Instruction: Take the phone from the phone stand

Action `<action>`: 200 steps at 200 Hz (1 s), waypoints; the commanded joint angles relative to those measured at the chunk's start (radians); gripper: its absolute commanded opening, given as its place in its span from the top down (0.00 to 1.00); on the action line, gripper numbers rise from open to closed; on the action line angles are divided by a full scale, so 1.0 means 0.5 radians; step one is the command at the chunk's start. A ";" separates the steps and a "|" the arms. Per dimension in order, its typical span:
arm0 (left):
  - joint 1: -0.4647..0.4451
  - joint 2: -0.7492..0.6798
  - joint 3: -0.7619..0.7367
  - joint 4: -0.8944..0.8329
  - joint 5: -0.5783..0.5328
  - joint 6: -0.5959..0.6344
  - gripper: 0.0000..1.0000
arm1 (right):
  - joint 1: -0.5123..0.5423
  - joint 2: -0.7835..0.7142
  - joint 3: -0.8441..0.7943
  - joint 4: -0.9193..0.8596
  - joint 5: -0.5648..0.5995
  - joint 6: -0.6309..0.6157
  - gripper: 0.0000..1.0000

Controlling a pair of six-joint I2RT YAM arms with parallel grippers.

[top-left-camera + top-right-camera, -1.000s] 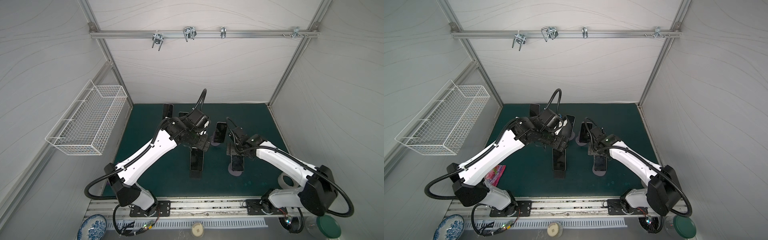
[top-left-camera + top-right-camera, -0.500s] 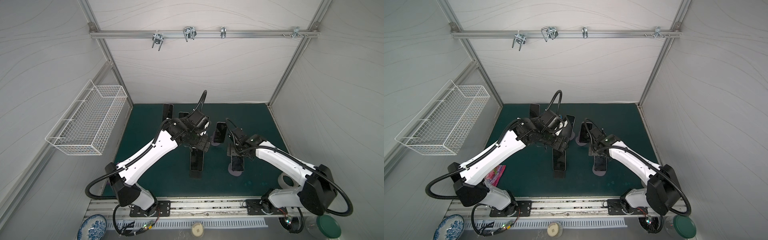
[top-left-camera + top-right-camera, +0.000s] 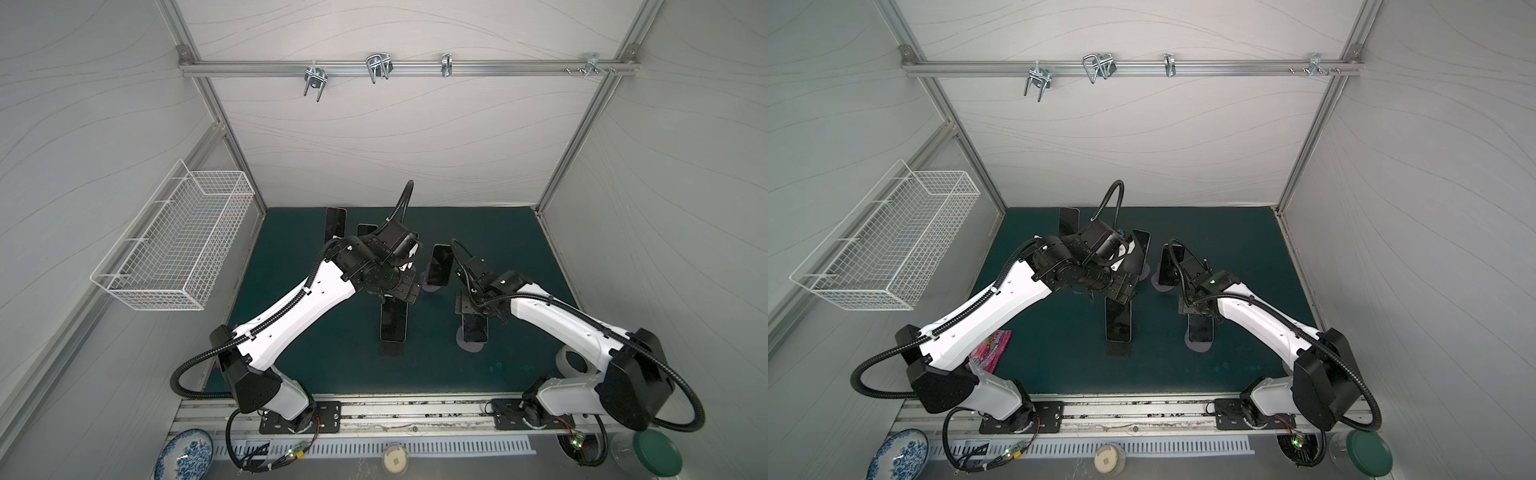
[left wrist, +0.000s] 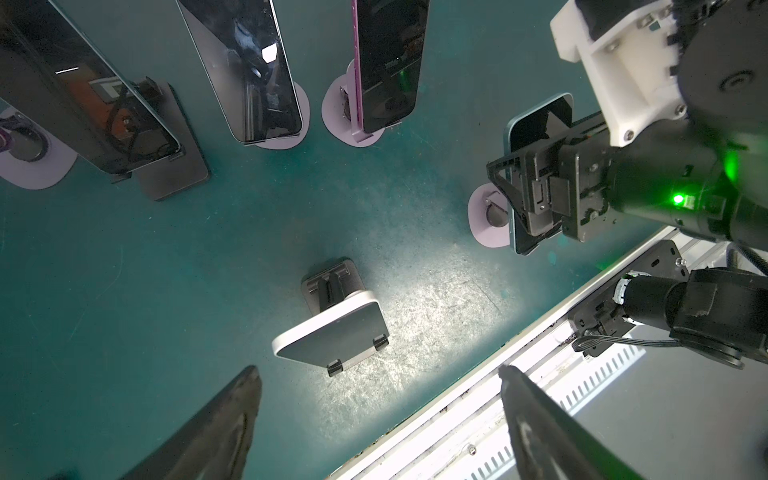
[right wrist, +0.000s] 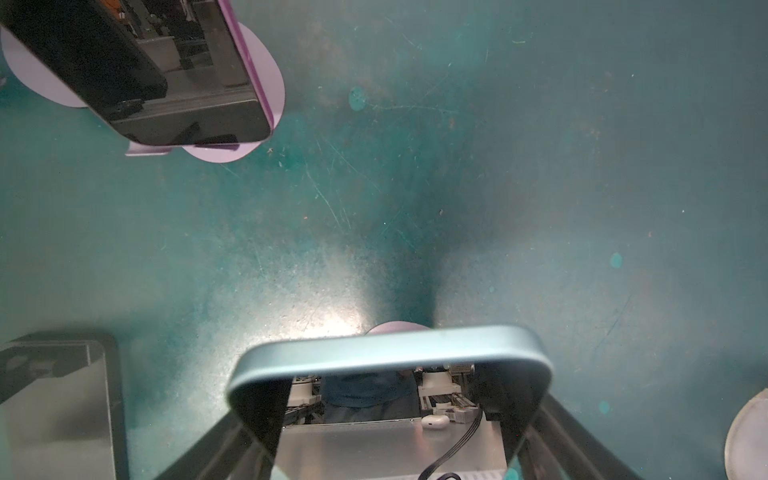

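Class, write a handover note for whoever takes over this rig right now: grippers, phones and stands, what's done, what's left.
Left gripper: open, empty, over the silver phone on its black stand.
Right gripper: jaws straddle the blue phone, seated on its lilac stand; firm grip unconfirmed.
Done: approach made; blue phone not yet lifted.
To do: grip, lift blue phone clear.

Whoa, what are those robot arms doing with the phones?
The job: take a phone off its stand. The right end effector has its jaws on both sides of the light-blue phone, still on its lilac stand; grip unclear. The left end effector hangs open above a silver phone on a black stand.
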 commanded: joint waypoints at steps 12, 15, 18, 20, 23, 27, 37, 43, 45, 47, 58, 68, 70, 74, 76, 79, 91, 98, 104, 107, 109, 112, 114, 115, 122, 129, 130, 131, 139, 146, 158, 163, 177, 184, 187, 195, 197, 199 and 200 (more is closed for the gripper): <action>-0.009 -0.005 0.030 0.044 -0.005 -0.017 0.09 | 0.009 -0.021 -0.031 0.013 -0.019 0.007 0.17; -0.009 -0.006 0.031 0.045 -0.004 -0.017 0.09 | 0.007 -0.021 -0.030 0.014 -0.018 0.009 0.18; -0.010 -0.007 0.029 0.045 -0.006 -0.017 0.09 | 0.007 -0.019 -0.031 0.016 -0.019 0.010 0.18; -0.009 -0.007 0.029 0.045 -0.007 -0.016 0.09 | 0.007 -0.018 -0.031 0.017 -0.023 0.007 0.18; -0.009 -0.007 0.027 0.044 -0.007 -0.019 0.09 | 0.007 -0.019 -0.032 0.019 -0.026 0.007 0.18; -0.009 -0.007 0.023 0.045 -0.007 -0.015 0.09 | 0.008 -0.019 -0.035 0.022 -0.028 0.009 0.18; -0.011 -0.010 0.023 0.045 -0.011 -0.016 0.09 | 0.008 -0.018 -0.037 0.023 -0.035 0.008 0.19; -0.010 -0.010 0.024 0.042 -0.012 -0.014 0.09 | 0.008 -0.021 -0.037 0.023 -0.034 0.007 0.19; -0.009 -0.011 0.025 0.043 -0.013 -0.014 0.09 | 0.007 -0.020 -0.039 0.023 -0.036 0.007 0.19; -0.010 -0.010 0.023 0.042 -0.013 -0.015 0.09 | 0.009 -0.023 -0.039 0.023 -0.036 0.008 0.20; -0.009 -0.010 0.029 0.047 -0.017 -0.013 0.09 | 0.009 -0.028 -0.040 0.022 -0.039 0.004 0.20; -0.011 -0.010 0.029 0.048 -0.014 -0.011 0.09 | 0.009 -0.031 -0.040 0.019 -0.039 0.002 0.20; -0.010 -0.010 0.029 0.048 -0.014 -0.013 0.09 | 0.008 -0.032 -0.040 0.020 -0.039 0.001 0.20; -0.010 -0.007 0.032 0.048 -0.014 -0.014 0.09 | 0.009 -0.035 -0.040 0.018 -0.040 0.001 0.20; -0.009 -0.007 0.033 0.049 -0.014 -0.012 0.09 | 0.009 -0.036 -0.040 0.017 -0.039 0.000 0.20; -0.009 -0.007 0.035 0.052 -0.014 -0.011 0.09 | 0.008 -0.039 -0.040 0.016 -0.039 0.003 0.20; -0.011 -0.004 0.041 0.055 -0.014 -0.008 0.09 | 0.006 -0.043 -0.043 0.011 -0.041 0.001 0.22; -0.011 -0.004 0.044 0.054 -0.014 -0.009 0.09 | 0.006 -0.050 -0.046 0.016 -0.045 -0.003 0.25; -0.011 -0.004 0.044 0.053 -0.013 -0.008 0.09 | 0.006 -0.054 -0.049 0.019 -0.046 -0.005 0.26; -0.009 -0.004 0.047 0.054 -0.011 -0.008 0.09 | 0.005 -0.055 -0.049 0.020 -0.046 -0.005 0.26; -0.010 -0.004 0.047 0.056 -0.011 -0.008 0.09 | 0.006 -0.057 -0.051 0.020 -0.048 -0.004 0.26; -0.009 -0.004 0.047 0.054 -0.010 -0.010 0.09 | 0.006 -0.058 -0.052 0.020 -0.052 -0.005 0.27; -0.010 -0.004 0.049 0.054 -0.010 -0.010 0.09 | 0.005 -0.059 -0.052 0.021 -0.051 -0.004 0.27; -0.009 -0.004 0.048 0.054 -0.010 -0.009 0.09 | 0.006 -0.060 -0.052 0.021 -0.051 -0.003 0.27; -0.010 -0.004 0.047 0.054 -0.010 -0.008 0.09 | 0.003 -0.064 -0.055 0.023 -0.054 -0.004 0.27; -0.011 -0.006 0.050 0.052 -0.010 -0.011 0.09 | 0.001 -0.065 -0.055 0.023 -0.057 -0.003 0.27; -0.010 -0.006 0.048 0.050 -0.010 -0.011 0.09 | 0.002 -0.065 -0.055 0.023 -0.059 -0.004 0.27; -0.009 -0.006 0.049 0.051 -0.009 -0.011 0.09 | 0.001 -0.066 -0.057 0.025 -0.060 -0.003 0.27; -0.009 -0.007 0.048 0.051 -0.006 -0.011 0.09 | 0.001 -0.067 -0.055 0.027 -0.065 -0.006 0.29; -0.009 -0.010 0.048 0.052 -0.003 -0.011 0.09 | 0.002 -0.070 -0.055 0.026 -0.069 -0.008 0.29; -0.010 -0.014 0.047 0.051 -0.004 -0.010 0.09 | 0.003 -0.071 -0.058 0.029 -0.076 -0.008 0.30; -0.009 -0.016 0.047 0.050 -0.006 -0.009 0.09 | 0.003 -0.071 -0.058 0.031 -0.078 -0.005 0.30; -0.009 -0.016 0.047 0.053 -0.009 -0.007 0.09 | 0.002 -0.072 -0.058 0.033 -0.084 -0.008 0.32; -0.011 -0.016 0.050 0.054 -0.007 -0.008 0.09 | 0.003 -0.075 -0.060 0.033 -0.084 -0.010 0.32; -0.009 -0.016 0.050 0.053 -0.007 -0.010 0.09 | 0.001 -0.074 -0.059 0.033 -0.085 -0.007 0.32; -0.010 -0.016 0.049 0.051 -0.004 -0.013 0.09 | 0.002 -0.077 -0.058 0.033 -0.085 -0.006 0.32; -0.009 -0.014 0.050 0.051 -0.005 -0.011 0.09 | 0.003 -0.077 -0.058 0.030 -0.085 -0.008 0.32; -0.011 -0.014 0.049 0.051 -0.005 -0.011 0.09 | 0.002 -0.077 -0.057 0.031 -0.084 -0.007 0.32; -0.010 -0.013 0.050 0.051 -0.004 -0.011 0.09 | 0.003 -0.077 -0.057 0.032 -0.084 -0.008 0.32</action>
